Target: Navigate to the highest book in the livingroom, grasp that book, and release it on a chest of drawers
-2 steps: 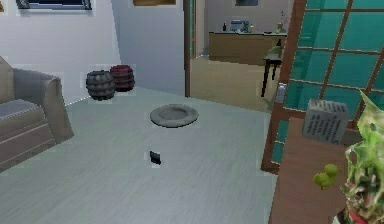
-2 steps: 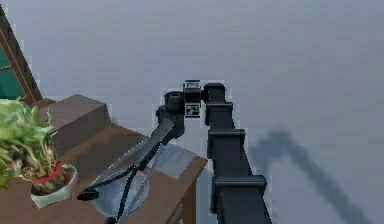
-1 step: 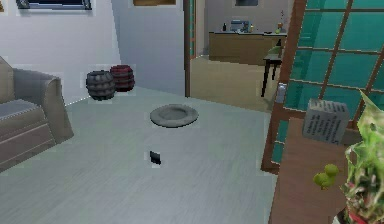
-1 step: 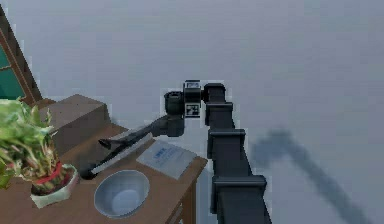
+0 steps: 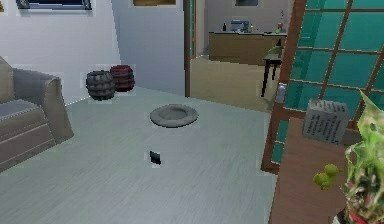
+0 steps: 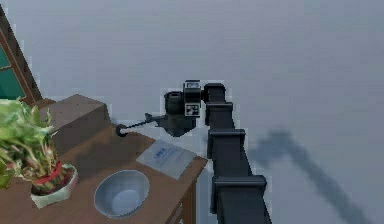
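In the arm side view a flat pale book-like thing lies on the brown wooden top of a low piece of furniture. The dark arm rises from the bottom edge, and the gripper points left, with its thin fingers near the far part of that top. The gripper's body hangs just above the pale flat thing. The gripper holds nothing.
On the same top stand a grey bowl, a potted plant and a brown box. The forward view has a sofa, two dark baskets, a round grey dish on the floor, a teal-paned door and a doorway.
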